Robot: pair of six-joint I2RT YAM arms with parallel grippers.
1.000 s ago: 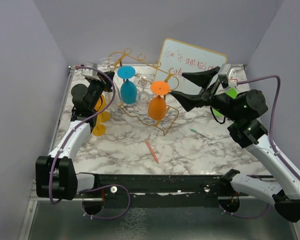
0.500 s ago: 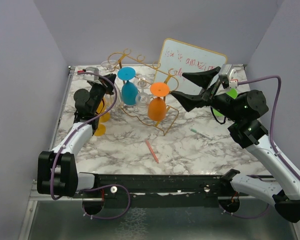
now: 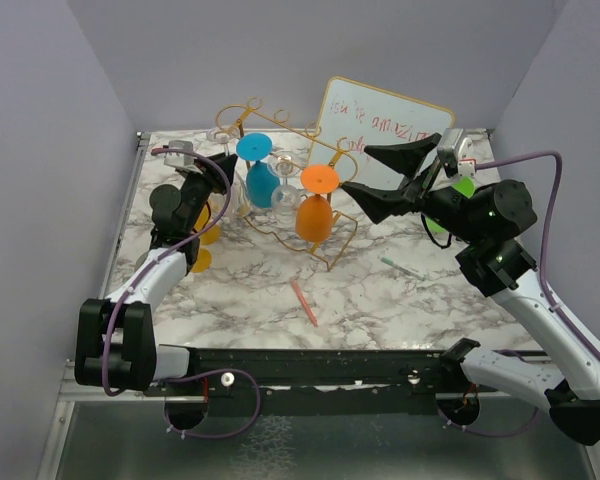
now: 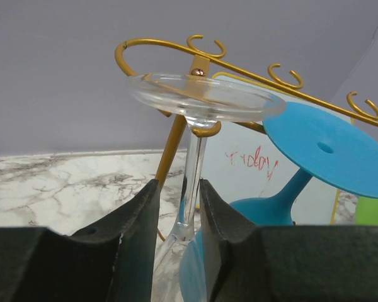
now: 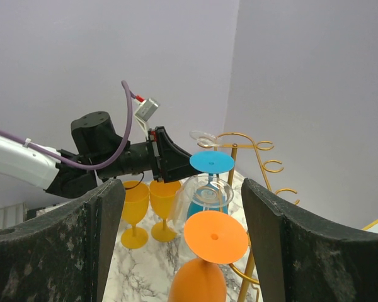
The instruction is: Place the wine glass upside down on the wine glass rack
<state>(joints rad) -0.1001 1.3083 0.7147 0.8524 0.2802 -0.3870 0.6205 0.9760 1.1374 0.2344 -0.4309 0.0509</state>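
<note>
**Item:** clear wine glass, inverted, foot uppermost.

**Location:** it is hanging at the left end of the gold wire rack. Its foot is sitting level with the top rail, beside the curled end.

**Neighbours:** a blue wine glass is hanging inverted just beside it. An orange wine glass is hanging further along the rack.

**Left gripper**: its fingers are standing open either side of the stem low down, near the bowl, and are drawn in almost together.

**Right gripper**: it is hovering spread wide with nothing in it, in front of the whiteboard.

**Handling:** the glass is likely light, stiff, smooth and brittle, with the thin stem as its weakest part. The stem looks like the right place to hold, since that is leaving the foot free for the rails. You are probably best off squeezing gently and avoiding knocks against the wire or the blue glass.
</note>
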